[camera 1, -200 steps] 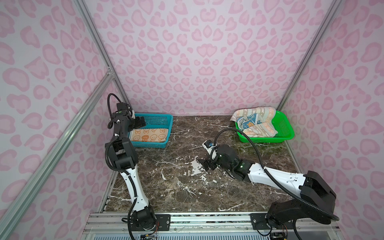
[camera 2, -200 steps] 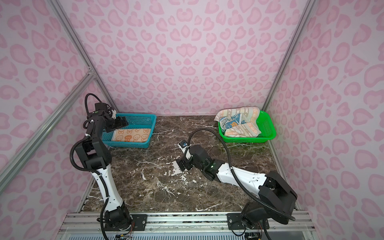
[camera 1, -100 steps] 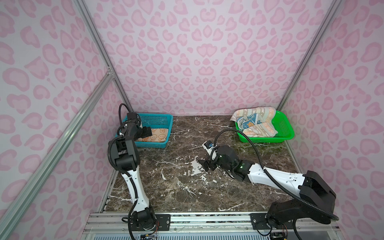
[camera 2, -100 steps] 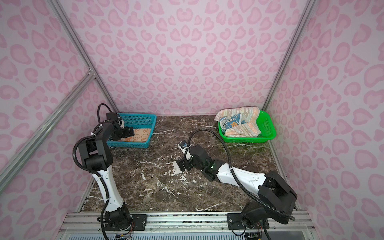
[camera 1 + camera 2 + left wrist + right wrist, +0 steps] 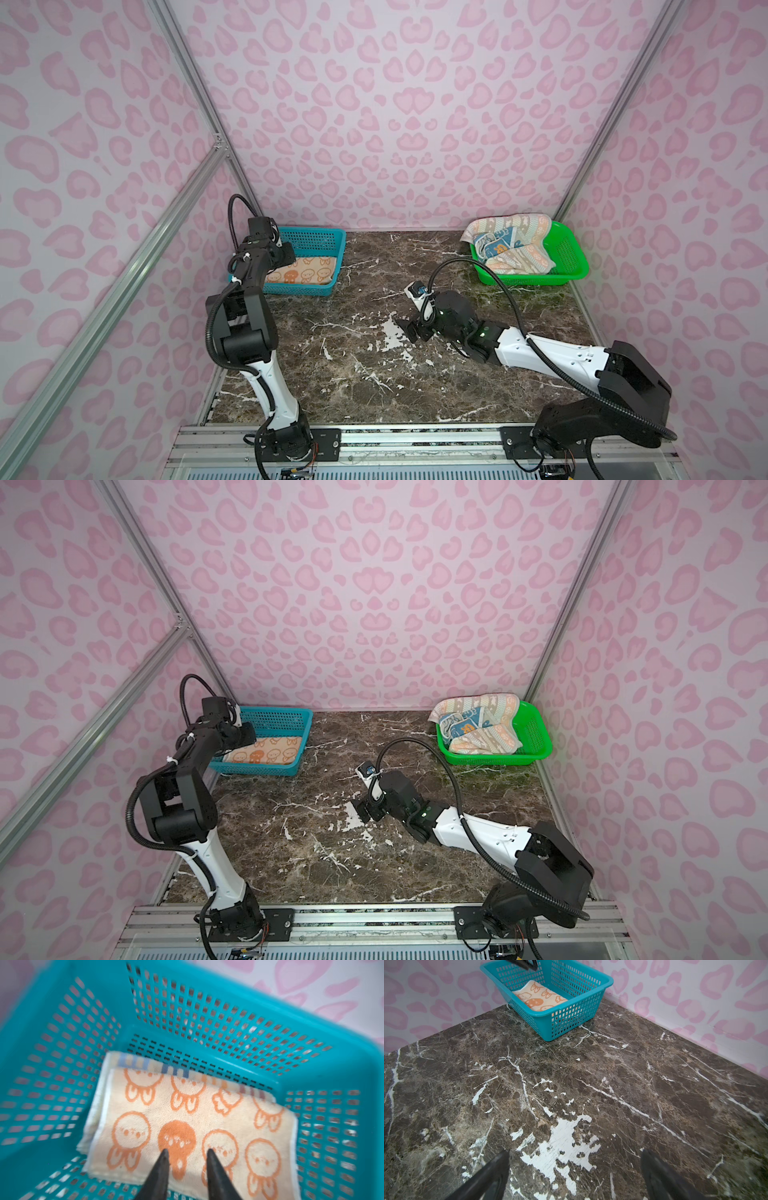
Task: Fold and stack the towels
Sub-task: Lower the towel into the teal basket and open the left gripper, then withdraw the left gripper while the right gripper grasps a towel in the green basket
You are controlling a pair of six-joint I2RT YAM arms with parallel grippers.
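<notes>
Shift: left jaws, spread wide a second ago over the left end of the blue basket [image 5: 320, 241], are now drawn in to a narrow gap and grip nothing. We see them hang just above the folded cream towel [image 5: 207, 1118] with orange faces.
Unmoved: right jaws stay spread as wide as they go, empty, low over the bare middle of the bench [image 5: 374, 374]. The cream towel lies flat in the blue basket as before.
Heap: the other towels [image 5: 511, 245] sit crumpled in the green basket [image 5: 571, 266] at the back right, with a chevron towel [image 5: 530, 224] draped over a blue towel [image 5: 494, 247].
Hidden: the left arm covers one end of the cream towel in both top views. A striped edge [image 5: 166, 1068] shows beneath it, and we cannot tell whether that is a second cloth.
Unclear: the left wrist view is blurred. The lettering on the heap is too small to read, and we cannot count how many towels it holds.
</notes>
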